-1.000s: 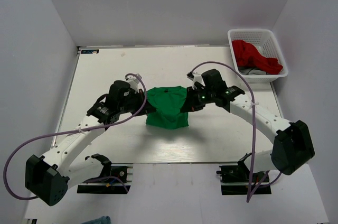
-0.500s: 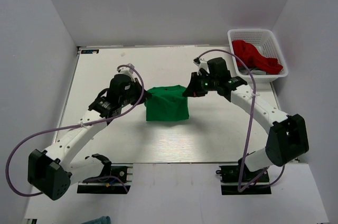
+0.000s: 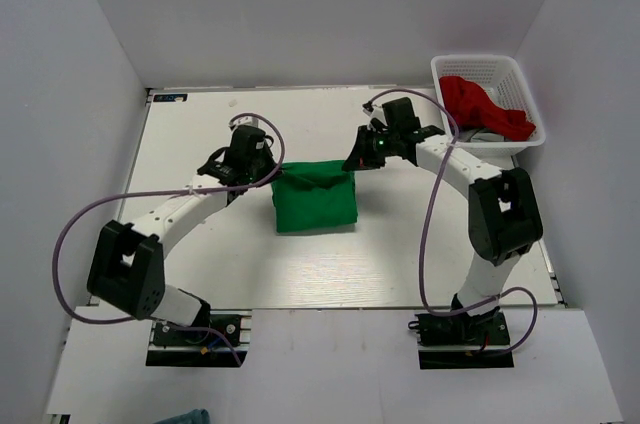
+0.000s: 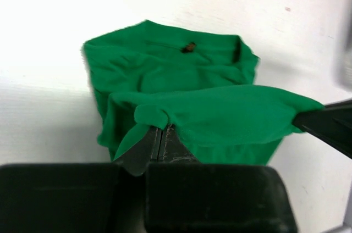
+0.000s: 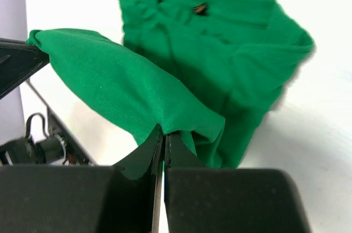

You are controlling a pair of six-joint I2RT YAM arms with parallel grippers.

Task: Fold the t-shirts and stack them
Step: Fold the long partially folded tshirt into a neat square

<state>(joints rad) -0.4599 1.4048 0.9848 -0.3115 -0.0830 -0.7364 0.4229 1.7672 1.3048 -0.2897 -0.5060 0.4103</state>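
Note:
The green t-shirt [image 3: 316, 200] lies partly folded on the middle of the white table. My left gripper [image 3: 277, 177] is shut on its far left corner, and my right gripper [image 3: 351, 164] is shut on its far right corner. Between them a fold of green cloth [image 4: 231, 112] is held stretched above the rest of the shirt [image 5: 220, 40]. The collar with its label shows in both wrist views. The red t-shirt [image 3: 480, 106] lies bunched in the white basket [image 3: 530, 104] at the back right.
The basket also holds a grey cloth [image 3: 478, 134] under the red shirt. The table [image 3: 200, 244] is ringed by white walls. A teal bit [image 3: 185, 416] lies at the bottom edge near the left arm's base.
Both grippers have carried the held edge of the green shirt away from the arm bases toward the far side. The shirt now lies as a squarer fold.

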